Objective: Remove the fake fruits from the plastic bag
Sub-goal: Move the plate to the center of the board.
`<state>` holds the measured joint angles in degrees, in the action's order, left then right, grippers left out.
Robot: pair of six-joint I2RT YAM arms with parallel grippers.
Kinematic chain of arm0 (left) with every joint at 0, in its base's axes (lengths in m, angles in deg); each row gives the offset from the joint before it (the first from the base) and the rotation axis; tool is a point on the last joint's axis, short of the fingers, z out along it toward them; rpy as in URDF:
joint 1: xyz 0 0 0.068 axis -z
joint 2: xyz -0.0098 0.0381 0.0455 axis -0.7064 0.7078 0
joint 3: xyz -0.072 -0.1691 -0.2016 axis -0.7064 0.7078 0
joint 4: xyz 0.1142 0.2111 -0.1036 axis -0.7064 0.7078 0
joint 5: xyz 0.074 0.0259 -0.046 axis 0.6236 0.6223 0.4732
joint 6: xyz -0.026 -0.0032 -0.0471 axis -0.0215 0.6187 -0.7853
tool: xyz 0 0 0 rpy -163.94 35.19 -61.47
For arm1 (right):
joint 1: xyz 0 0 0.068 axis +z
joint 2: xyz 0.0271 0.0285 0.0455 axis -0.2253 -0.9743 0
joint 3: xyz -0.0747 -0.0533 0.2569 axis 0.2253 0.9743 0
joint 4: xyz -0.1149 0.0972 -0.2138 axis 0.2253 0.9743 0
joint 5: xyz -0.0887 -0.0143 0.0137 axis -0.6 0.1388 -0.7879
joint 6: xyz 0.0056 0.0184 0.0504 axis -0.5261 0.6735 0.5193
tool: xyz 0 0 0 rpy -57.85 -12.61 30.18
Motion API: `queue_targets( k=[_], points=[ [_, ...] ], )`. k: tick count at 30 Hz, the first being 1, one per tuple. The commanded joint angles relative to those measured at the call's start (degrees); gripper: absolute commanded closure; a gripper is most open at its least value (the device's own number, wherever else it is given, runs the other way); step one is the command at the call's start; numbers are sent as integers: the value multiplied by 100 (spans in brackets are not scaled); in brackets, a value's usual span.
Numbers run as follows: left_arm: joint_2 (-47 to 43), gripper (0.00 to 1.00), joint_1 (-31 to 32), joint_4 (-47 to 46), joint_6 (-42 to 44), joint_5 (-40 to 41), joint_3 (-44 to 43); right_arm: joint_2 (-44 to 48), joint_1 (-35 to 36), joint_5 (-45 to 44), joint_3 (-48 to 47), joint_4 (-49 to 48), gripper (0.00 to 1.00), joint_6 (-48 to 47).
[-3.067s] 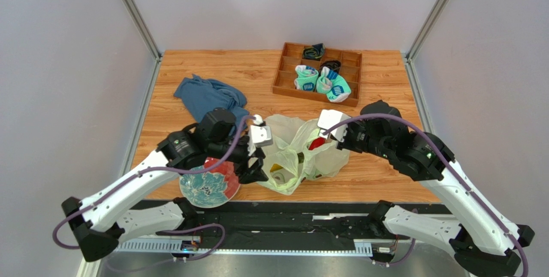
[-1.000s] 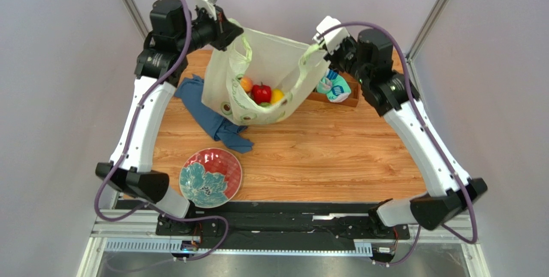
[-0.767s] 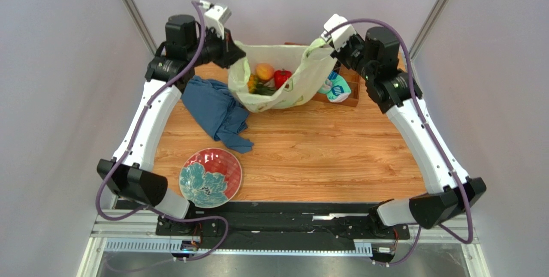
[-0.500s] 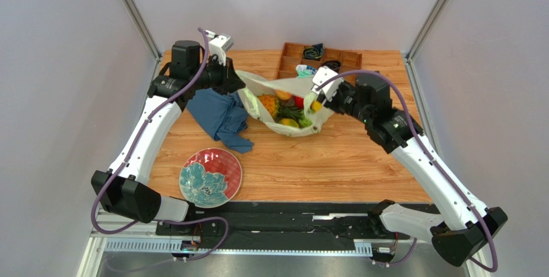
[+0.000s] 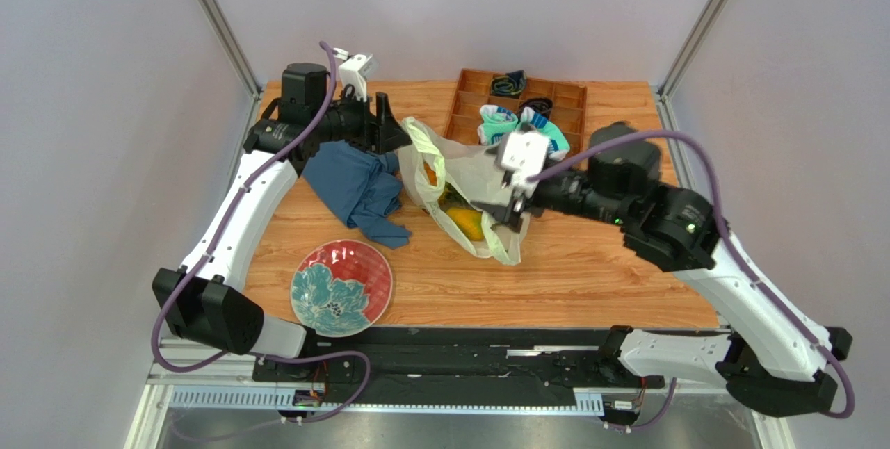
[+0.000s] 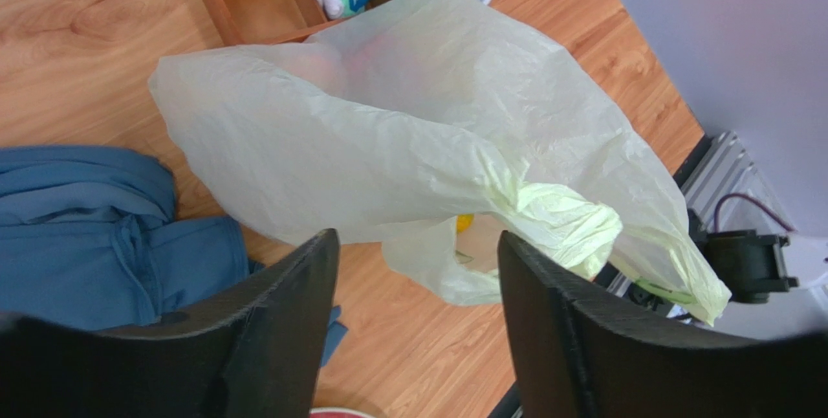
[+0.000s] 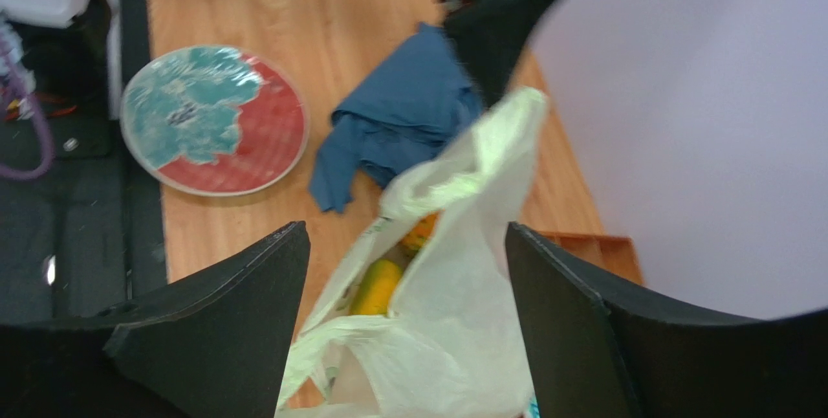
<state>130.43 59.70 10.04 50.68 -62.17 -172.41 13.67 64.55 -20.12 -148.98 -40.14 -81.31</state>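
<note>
A light wooden table (image 5: 585,261) stands in a booth of plain grey walls with metal corner posts. At far left, the left gripper (image 5: 389,128) hovers with its fingers spread apart, holding nothing, just beside the bag's handle. Below it a crumpled blue cloth (image 5: 350,178) lies on the wood, and a red and teal flowered plate (image 5: 342,287) rests near the front edge. At centre the pale yellow-green plastic bag (image 5: 460,173) slumps on the table. The fake fruits (image 5: 465,222) show yellow and orange inside its mouth. The right gripper (image 5: 512,207) is above the bag, fingers wide apart, nothing between them. Behind, a divided wooden tray (image 5: 467,105) holds teal-and-white socks (image 5: 497,126).
</note>
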Motion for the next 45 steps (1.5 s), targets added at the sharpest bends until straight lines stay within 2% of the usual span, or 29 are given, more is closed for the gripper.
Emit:
queue_targets(
  k=[1,2,3,5,8,11,13,14,16,17,19,20,24,27,35,38,41,43,44,45],
  points=[
    [74,21,-272,242,-79,-222,-671,-421,1137,-53,1003,-240,23,-1247],
    [83,19,-359,400,-105,-370,-785,-430,1218,-80,1615,-477,26,-1432],
    [101,11,-560,480,-149,-467,-986,-500,1280,-115,1900,-1054,28,-1529],
    [110,4,-755,864,-106,-547,-1190,-666,1342,-89,2470,-1567,31,-1618],
    [-100,6,-1141,1567,70,-119,-1332,-1123,1377,78,2404,-1816,35,-1041],
    [-819,8,-1598,2209,341,549,-727,-1370,1395,515,2149,-1851,35,327],
    [-1067,10,-1845,2701,517,1006,-164,-1528,1439,684,2201,-1991,35,884],
    [-1268,10,-2081,2817,623,1287,12,-1624,1422,658,2236,-2200,34,1644],
    [-1410,11,-2337,3106,702,1421,417,-1818,1326,719,2237,-2369,35,2421],
    [-1463,12,-2555,3213,703,1526,496,-2071,1281,789,2219,-2491,35,3147],
    [-1516,13,-2750,3328,677,1484,707,-2397,1211,1000,2140,-2632,37,3872],
    [-1621,13,-2838,3302,633,1396,769,-2703,1202,1053,2131,-2816,38,4615],
    [-2078,13,-2856,3012,501,1299,1067,-3434,1158,984,2175,-3082,43,5831],
    [-2377,13,-2848,2924,457,1176,1173,-4031,790,1201,2157,-3274,44,6762],
    [-2913,13,-2856,2994,272,947,1516,-5228,586,1440,1323,-3337,46,6986],
    [-2931,13,-2848,3038,237,859,1578,-5509,578,1606,1278,-3581,53,7074],
    [-2949,13,-2848,3038,281,850,1622,-5668,586,1827,1243,-3776,67,7031],
    [-2923,13,-2848,3047,325,859,1613,-5633,552,1792,1296,-3558,93,6925],
    [-2923,13,-2848,3047,342,842,1587,-5494,517,1731,1392,-3460,100,6873],
    [-2914,13,-2848,3064,369,824,1569,-5405,412,1652,1506,-3381,100,6846]
  ],
)
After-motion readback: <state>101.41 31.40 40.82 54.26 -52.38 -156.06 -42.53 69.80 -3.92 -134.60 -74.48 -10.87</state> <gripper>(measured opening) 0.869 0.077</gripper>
